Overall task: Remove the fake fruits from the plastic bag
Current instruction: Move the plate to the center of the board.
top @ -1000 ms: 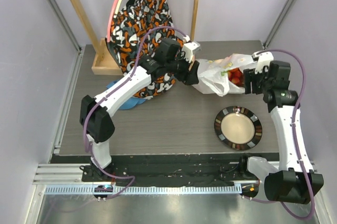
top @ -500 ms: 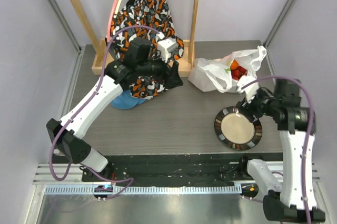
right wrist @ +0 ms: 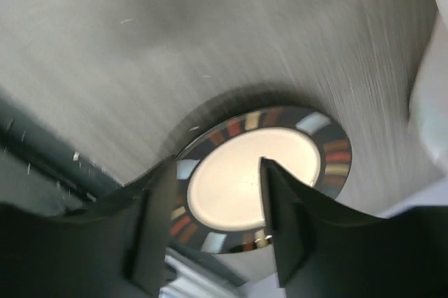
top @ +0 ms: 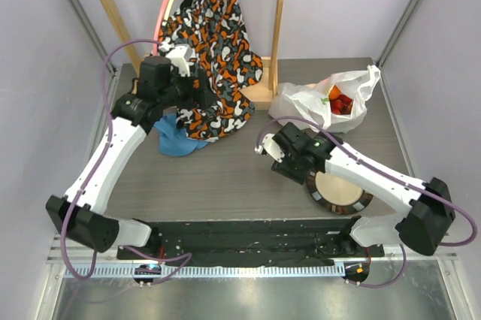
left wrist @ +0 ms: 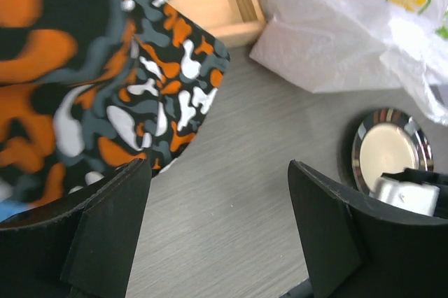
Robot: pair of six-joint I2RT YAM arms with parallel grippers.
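The plastic bag (top: 312,102) lies at the far right of the desk (top: 225,177), red fake fruits (top: 340,102) showing in its mouth. The left gripper (left wrist: 217,228) gapes empty by the patterned cloth (top: 214,49), far left; the right gripper (right wrist: 217,221), jaws apart, hovers empty over the plate (right wrist: 329,151)

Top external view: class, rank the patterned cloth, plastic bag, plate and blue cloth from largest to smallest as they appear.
1. patterned cloth
2. plastic bag
3. plate
4. blue cloth
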